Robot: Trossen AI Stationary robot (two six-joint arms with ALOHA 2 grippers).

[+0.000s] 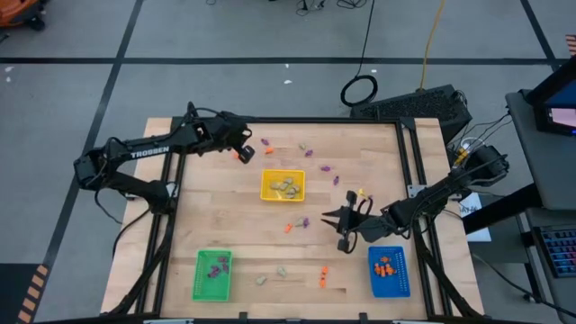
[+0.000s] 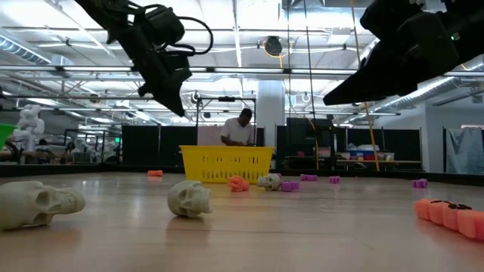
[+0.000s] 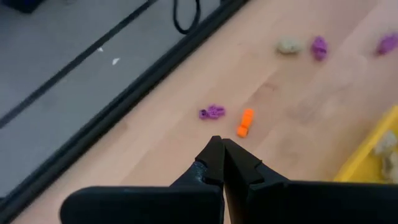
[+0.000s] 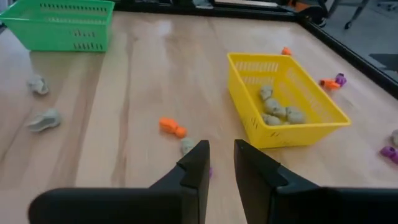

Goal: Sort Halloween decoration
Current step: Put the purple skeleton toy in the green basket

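Note:
Tiny orange, purple and beige trinkets lie scattered on the wooden table. My left gripper (image 1: 241, 147) (image 3: 219, 144) is shut and holds nothing. It hangs high above the table's far left part (image 2: 180, 112). An orange trinket (image 3: 245, 122) and a purple one (image 3: 212, 112) lie on the table ahead of it. My right gripper (image 1: 335, 220) (image 4: 222, 154) is nearly shut, raised above the table (image 2: 327, 102) to the right of centre. Below and ahead of it lie a beige trinket (image 4: 186, 146) and an orange one (image 4: 171, 127).
The yellow tray (image 1: 283, 195) (image 4: 254, 127) at the table's centre holds beige trinkets. At the near edge, the green tray (image 1: 200, 274) holds purple ones and the blue tray (image 1: 402, 270) orange ones. Beige skulls (image 2: 189, 198) lie near the near edge. A person stands beyond the table (image 2: 240, 128).

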